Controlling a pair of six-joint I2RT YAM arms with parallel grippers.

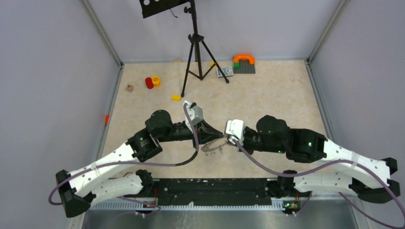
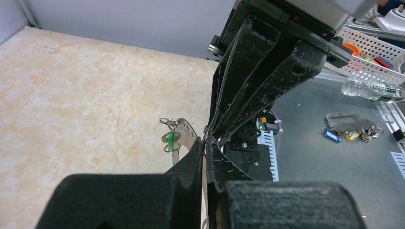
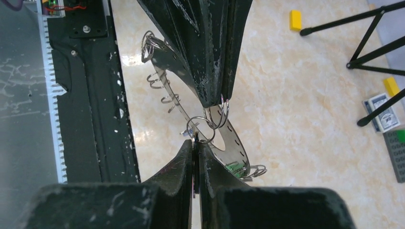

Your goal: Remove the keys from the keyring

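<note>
Your left end effector (image 3: 215, 98) is pinched narrow on a small split ring (image 3: 218, 114) threaded through the keyring (image 3: 232, 141). Your right end effector (image 3: 196, 140) is closed tight at the keyring's edge, nearly tip to tip with the left; what it grips cannot be told. The keyring hangs tilted between them above the tabletop (image 3: 296, 119), with a green-tagged key (image 2: 169, 139) on its rim.

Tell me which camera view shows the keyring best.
Right wrist: the keyring crosses mid-frame, its perforated rim and small split rings clear, though partly covered. Left wrist shows only one curved section; top external shows it small, but with its outline and dangling split rings visible.
</note>
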